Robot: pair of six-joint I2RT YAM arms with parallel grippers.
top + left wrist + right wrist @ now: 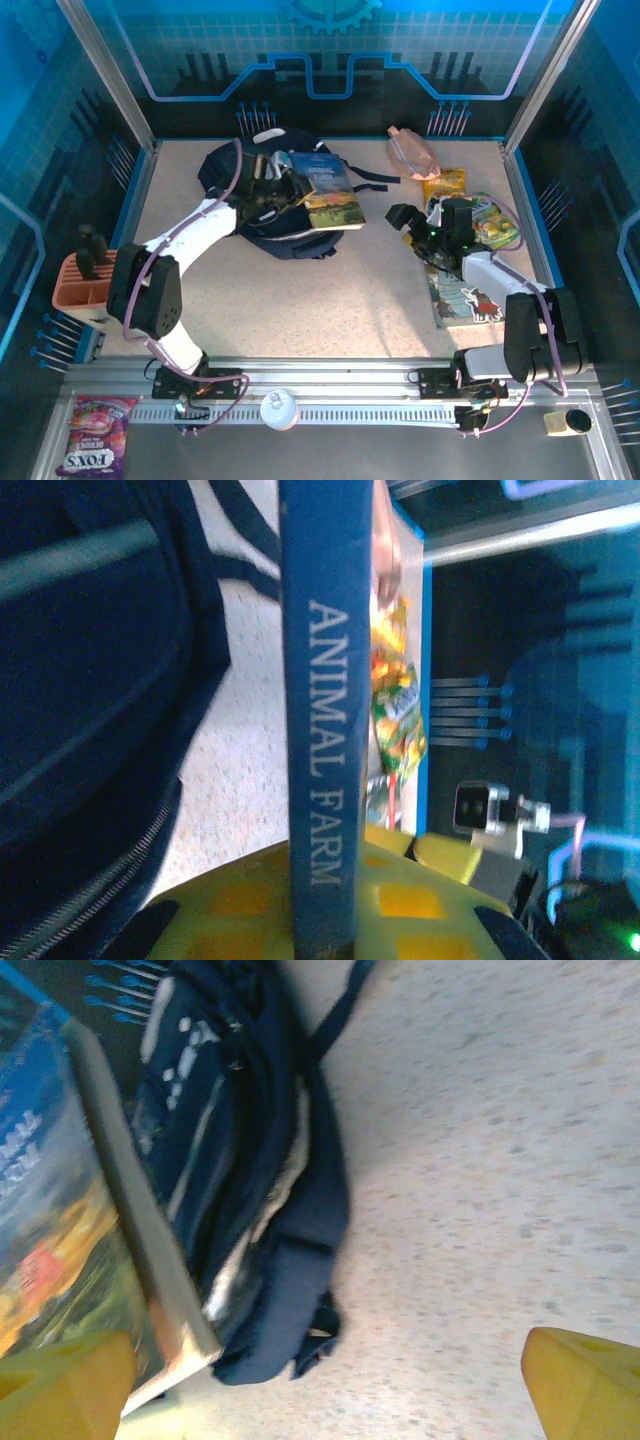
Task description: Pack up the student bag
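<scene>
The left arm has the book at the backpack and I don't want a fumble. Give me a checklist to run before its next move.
1. Left gripper grip on the Animal Farm book: ok, the spine sits clamped between its fingers.
2. Right gripper open and empty: ok, fingertips wide apart with nothing between them.
3. Right gripper clear of the book: ok, bare table separates them in the top view.
4. Book over the student bag: ok, it lies across the bag's top.
5. Bag opening unzipped and facing the book: cannot tell, the book and the arm hide it.
</scene>
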